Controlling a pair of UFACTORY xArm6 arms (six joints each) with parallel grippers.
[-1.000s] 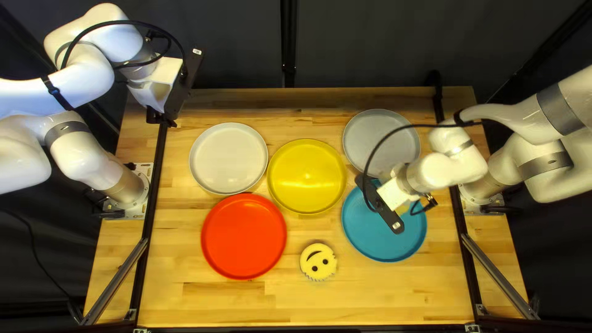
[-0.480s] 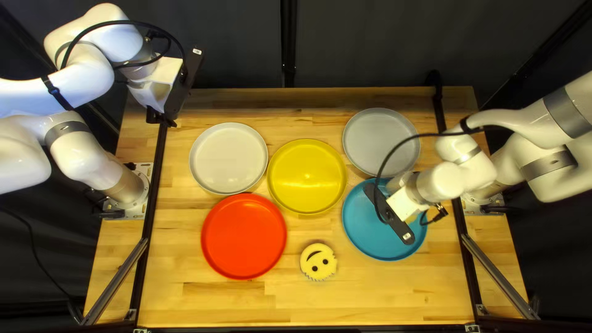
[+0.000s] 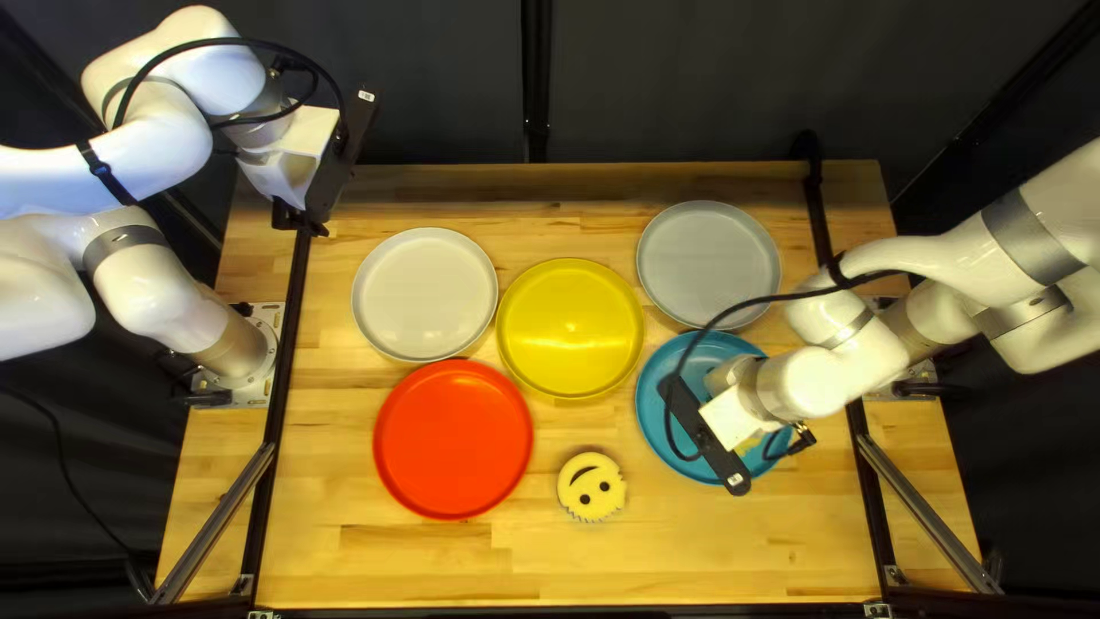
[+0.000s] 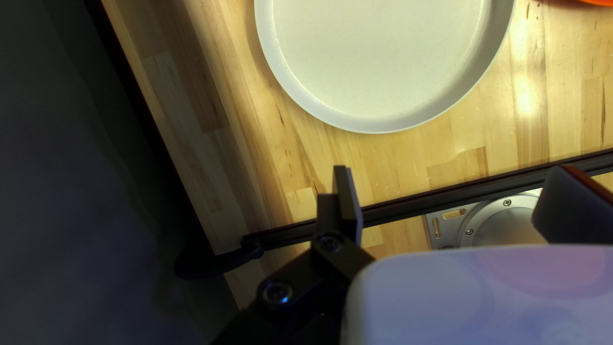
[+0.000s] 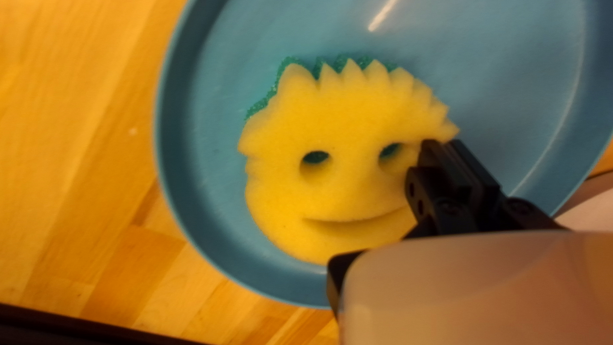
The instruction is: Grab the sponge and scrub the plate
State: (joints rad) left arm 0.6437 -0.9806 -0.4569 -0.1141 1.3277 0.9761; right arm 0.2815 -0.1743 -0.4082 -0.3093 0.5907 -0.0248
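My right gripper (image 3: 707,436) is low over the blue plate (image 3: 655,426), its fingertips hidden from above. In the right wrist view, the gripper (image 5: 447,148) is shut on one edge of a yellow smiley sponge (image 5: 332,121) with green backing. The sponge lies face up inside the blue plate (image 5: 217,191). Beyond the table's far left corner, my left gripper (image 3: 332,172) is raised; in its wrist view the gripper (image 4: 453,182) stands open, nothing between its fingers. A second smiley sponge (image 3: 591,486) rests on bare table.
A white plate (image 3: 425,295), a red plate (image 3: 453,439) and a yellow plate (image 3: 570,328) stand close together. The grey plate (image 3: 709,264) is just behind the blue one. Black rails (image 3: 282,401) run along both table sides. The white plate (image 4: 383,57) also shows ahead of my left gripper.
My right gripper has moved over the blue plate toward the table's near edge, first rightward, then back left; the yellow sponge bit beside it shifted too. The left arm has stayed still.
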